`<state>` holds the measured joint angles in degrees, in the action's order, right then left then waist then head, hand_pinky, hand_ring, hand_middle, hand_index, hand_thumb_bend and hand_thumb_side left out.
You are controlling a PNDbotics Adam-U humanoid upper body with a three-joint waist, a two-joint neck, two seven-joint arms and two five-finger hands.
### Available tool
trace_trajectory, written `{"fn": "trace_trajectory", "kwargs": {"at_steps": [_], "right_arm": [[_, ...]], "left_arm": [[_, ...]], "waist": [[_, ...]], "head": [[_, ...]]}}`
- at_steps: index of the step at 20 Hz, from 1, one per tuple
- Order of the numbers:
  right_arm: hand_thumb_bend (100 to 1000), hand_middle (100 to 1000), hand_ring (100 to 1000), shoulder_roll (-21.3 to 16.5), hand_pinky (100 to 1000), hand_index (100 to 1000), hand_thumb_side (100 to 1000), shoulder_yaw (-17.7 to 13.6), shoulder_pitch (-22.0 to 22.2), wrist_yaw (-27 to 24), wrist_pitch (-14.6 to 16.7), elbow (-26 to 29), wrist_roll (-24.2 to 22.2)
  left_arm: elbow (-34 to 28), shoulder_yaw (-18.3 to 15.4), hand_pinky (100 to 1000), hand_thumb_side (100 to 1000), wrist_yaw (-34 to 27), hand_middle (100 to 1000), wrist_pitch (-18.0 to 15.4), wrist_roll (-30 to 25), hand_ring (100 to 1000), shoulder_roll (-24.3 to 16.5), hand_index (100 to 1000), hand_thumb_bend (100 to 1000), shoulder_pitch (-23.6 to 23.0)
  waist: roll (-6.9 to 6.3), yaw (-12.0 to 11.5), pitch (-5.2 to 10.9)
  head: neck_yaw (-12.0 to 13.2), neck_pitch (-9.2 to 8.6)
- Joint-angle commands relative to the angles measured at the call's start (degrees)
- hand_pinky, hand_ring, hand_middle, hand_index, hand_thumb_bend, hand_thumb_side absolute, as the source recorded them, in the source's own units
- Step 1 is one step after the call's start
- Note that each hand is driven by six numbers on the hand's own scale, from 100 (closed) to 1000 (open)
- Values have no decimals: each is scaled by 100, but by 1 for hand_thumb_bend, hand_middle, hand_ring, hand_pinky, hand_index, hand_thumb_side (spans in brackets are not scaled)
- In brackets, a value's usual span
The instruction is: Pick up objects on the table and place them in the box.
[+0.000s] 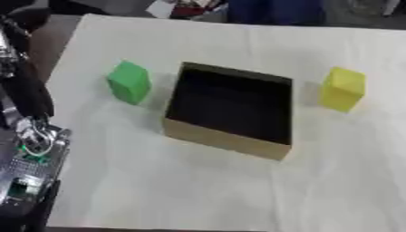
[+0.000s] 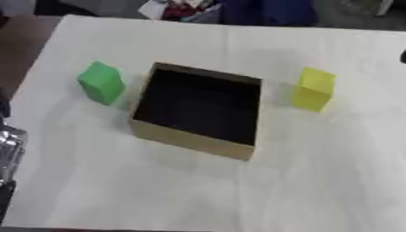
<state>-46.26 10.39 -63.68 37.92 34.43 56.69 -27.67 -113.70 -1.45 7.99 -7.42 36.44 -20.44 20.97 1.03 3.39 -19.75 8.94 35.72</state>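
I see my left arm (image 1: pixel 31 136) at the bench's (image 1: pixel 206 190) left edge; its hand I cannot make out. Green block (image 1: pixel 129 82) sits left of the open box (image 1: pixel 226 138), yellow block (image 1: pixel 342 89) right.

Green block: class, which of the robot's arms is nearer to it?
Left. The left arm stands at the view's left edge, just left of the green block. The right arm barely shows, at the right eye view's right edge.

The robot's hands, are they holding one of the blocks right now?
No, nothing is held. The green block and yellow block both sit on the table, beside the box. The left hand I cannot make out.
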Motion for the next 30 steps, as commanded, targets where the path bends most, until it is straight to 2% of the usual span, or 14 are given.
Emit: {"fn": "trace_trajectory", "kwargs": {"at_steps": [1,2,3,4,5,6,7,9,12,18,24,25,26,30], "right_arm": [[722,997,1000,63,1000,1000,1000,4,-248,-87,56,-59,43],[660,1000,1000,157,1000,1000,1000,-2,-314,-129,43,-102,82],[535,999,1000,249,1000,1000,1000,-16,-379,-181,15,-154,144],[462,995,1000,360,1000,1000,1000,-50,-457,-247,-39,-218,254],[211,988,1000,482,1000,1000,1000,-95,-538,-308,-118,-298,393],[128,988,1000,612,1000,1000,1000,-137,-622,-346,-205,-389,544],[100,986,1000,737,1000,1000,1000,-170,-704,-342,-281,-480,693],[100,985,1000,967,996,990,1000,-222,-849,-202,-362,-641,978],[100,986,1000,1329,990,982,1000,-309,-1030,147,-316,-886,1361],[100,984,1000,1722,989,980,1000,-485,-1214,809,-268,-1301,1824],[100,993,1000,1854,991,979,1000,-580,-1216,1330,-319,-1546,2056],[139,997,1000,1851,994,985,1000,-571,-1201,1434,-308,-1572,2068],[105,1000,1000,1845,996,988,1000,-546,-1182,1548,-279,-1596,2058],[112,1000,1000,1864,1000,992,1000,-452,-1106,1868,-88,-1671,2002]], "left_arm": [[-89,3,730,1000,-22,641,-3,-29,635,-88,760,155,68],[-89,6,730,1000,-25,641,-2,-33,635,-83,760,155,70],[-89,8,730,1000,-28,641,-2,-36,635,-79,760,155,72],[-89,11,730,1000,-31,641,-3,-40,635,-73,760,155,75],[-89,14,730,1000,-35,641,-3,-45,635,-67,760,155,78],[-89,17,730,1000,-39,641,-3,-50,635,-61,760,155,80],[-89,20,730,1000,-43,642,-3,-55,635,-56,760,155,82],[-89,29,730,1000,-51,642,-4,-68,635,-45,760,155,88],[-89,41,730,1000,-64,642,-4,-87,635,-30,760,155,100],[-89,61,729,1000,-88,642,-7,-114,635,-5,760,155,123],[-89,66,729,1000,-98,643,-9,-127,635,6,760,155,133],[-89,65,729,1000,-98,643,-10,-127,635,8,760,155,134],[-89,64,729,1000,-98,643,-10,-125,635,10,760,155,135],[-89,66,729,1000,-99,643,-11,-126,636,18,760,155,143]], "waist": [[1,-14,151],[-2,-18,155],[-6,-21,159],[-10,-24,165],[-16,-27,171],[-22,-29,178],[-29,-32,183],[-40,-42,194],[-60,-71,206],[-64,-88,215],[-73,-98,218],[-72,-96,217],[-72,-92,214],[-76,-75,208]], "head": [[-5,19],[-10,23],[-16,28],[-24,33],[-33,38],[-40,41],[-48,43],[-71,43],[-112,47],[-158,48],[-162,52],[-155,52],[-146,49],[-128,46]]}}
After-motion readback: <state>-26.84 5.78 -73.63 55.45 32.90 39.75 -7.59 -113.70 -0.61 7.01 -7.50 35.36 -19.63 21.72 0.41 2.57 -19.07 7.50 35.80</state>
